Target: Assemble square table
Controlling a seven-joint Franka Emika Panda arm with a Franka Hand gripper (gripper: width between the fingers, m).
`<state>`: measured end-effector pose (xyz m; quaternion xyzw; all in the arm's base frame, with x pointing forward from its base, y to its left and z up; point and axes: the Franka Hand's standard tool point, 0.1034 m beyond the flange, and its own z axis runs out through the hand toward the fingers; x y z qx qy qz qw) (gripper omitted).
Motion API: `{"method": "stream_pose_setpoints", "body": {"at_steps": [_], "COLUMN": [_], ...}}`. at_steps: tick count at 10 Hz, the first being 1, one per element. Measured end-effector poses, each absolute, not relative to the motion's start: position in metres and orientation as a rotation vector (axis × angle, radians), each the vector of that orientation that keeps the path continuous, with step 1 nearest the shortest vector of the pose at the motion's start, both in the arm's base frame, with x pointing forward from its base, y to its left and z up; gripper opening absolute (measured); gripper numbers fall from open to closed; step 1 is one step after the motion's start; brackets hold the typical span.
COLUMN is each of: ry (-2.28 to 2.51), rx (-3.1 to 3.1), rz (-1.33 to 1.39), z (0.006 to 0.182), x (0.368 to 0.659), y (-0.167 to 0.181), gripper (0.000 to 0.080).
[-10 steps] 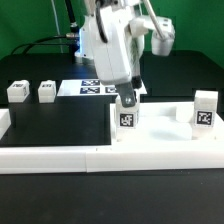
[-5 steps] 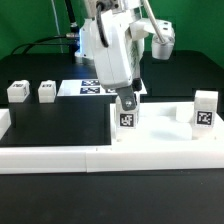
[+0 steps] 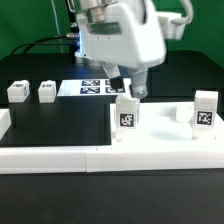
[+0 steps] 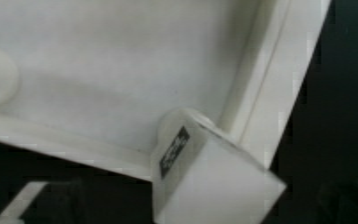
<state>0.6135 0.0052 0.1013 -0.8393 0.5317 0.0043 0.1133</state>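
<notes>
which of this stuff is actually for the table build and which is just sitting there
For the job:
- tabletop slab
- standing leg blocks, upright on the slab
- loose leg blocks, on the black table

Just lying about:
- marker board
- white border bars

Two leg blocks (image 3: 127, 112) (image 3: 205, 110) on slab (image 3: 165, 130), two leg blocks (image 3: 17, 91) (image 3: 46, 91) near marker board (image 3: 95, 87)
</notes>
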Motion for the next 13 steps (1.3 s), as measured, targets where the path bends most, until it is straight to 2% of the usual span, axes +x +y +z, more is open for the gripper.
{"method": "stream_pose_setpoints", "body": {"at_steps": [4, 7, 12, 13], "ry": [1.204, 0.455, 0.315, 0.312], "rx": [-2.661, -2.905, -2.942, -2.953], "rz": [-0.028, -0.13, -0.153, -0.099], "z": [0.097, 0.095, 0.093, 0.088], "x": [0.612, 0.599, 0.599, 0.59], "y": [0.004, -0.005, -0.009, -0.006], "gripper": [0.0649, 0.0649, 0.0649, 0.0649]}}
